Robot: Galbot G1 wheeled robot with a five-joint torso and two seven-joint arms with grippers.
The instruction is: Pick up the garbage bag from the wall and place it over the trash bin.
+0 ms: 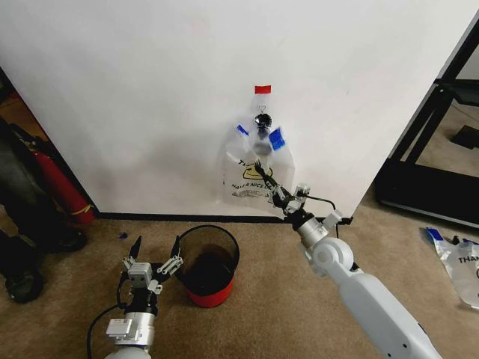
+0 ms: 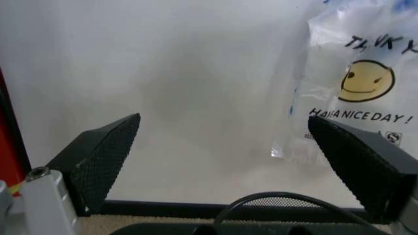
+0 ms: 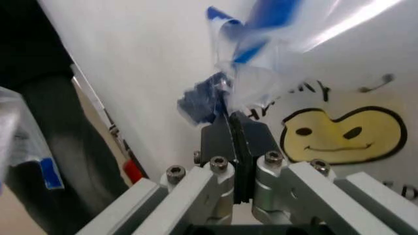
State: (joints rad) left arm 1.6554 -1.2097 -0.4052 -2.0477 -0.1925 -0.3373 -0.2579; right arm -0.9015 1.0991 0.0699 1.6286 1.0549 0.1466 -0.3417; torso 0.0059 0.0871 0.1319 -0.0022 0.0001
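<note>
Here the wall (image 1: 150, 97) fills the far part of the scene, plain white with a black baseboard (image 1: 187, 218) along its foot where it meets the tan carpet (image 1: 262, 299). The right arm (image 1: 374, 299) reaches from the near right up toward the wall, and the right tool (image 1: 263, 173) sits against the hanging plastic; in the right wrist view its two dark pads (image 3: 219, 139) are pressed together with a fold of the garbage bag (image 1: 251, 168) caught between them. That bag hangs flat on the wall from a black hook (image 1: 262, 119), see-through, with blue handles bunched at the top and a yellow smiley above dark print. The trash bin (image 1: 228, 243) stands on the carpet near the wall, below and a little left of the bag, round with a black rim and a red lower outside. Just left of the bin, at the near left, the left tool (image 1: 156, 250) points at the wall with its fingers spread wide apart, holding nothing. A second printed bag (image 1: 460, 262) lies flat on the carpet at the far right edge. A small red tape strip (image 1: 263, 89) is stuck just above the hook.
</note>
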